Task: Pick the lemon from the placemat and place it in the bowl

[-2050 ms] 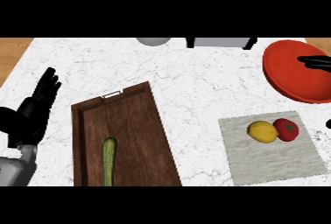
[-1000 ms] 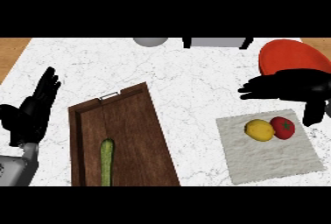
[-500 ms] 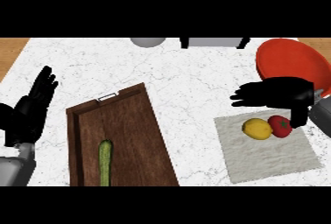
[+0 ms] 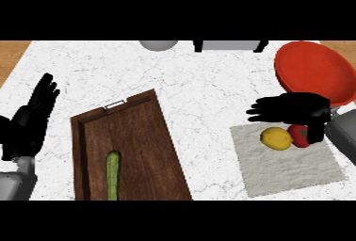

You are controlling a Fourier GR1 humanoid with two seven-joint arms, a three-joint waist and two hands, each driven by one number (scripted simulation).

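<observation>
A yellow lemon [image 4: 276, 138] lies on the light grey placemat [image 4: 288, 164] at the right, touching a red tomato [image 4: 300, 136] on its right side. My right hand [image 4: 295, 109] hovers just above and behind both, fingers spread straight toward the left and thumb hanging down over the tomato; it holds nothing. The red bowl [image 4: 313, 70] sits behind it at the far right. My left hand [image 4: 28, 123] rests open at the left edge, fingers up.
A dark wooden tray [image 4: 139, 141] with a green cucumber [image 4: 112, 175] on it lies left of centre. A grey round object [image 4: 158, 44] and a dark-legged object [image 4: 230, 45] stand at the counter's far edge.
My right hand has come back from over the bowl, down and left, to hover over the lemon and tomato. The left hand has stayed still.
</observation>
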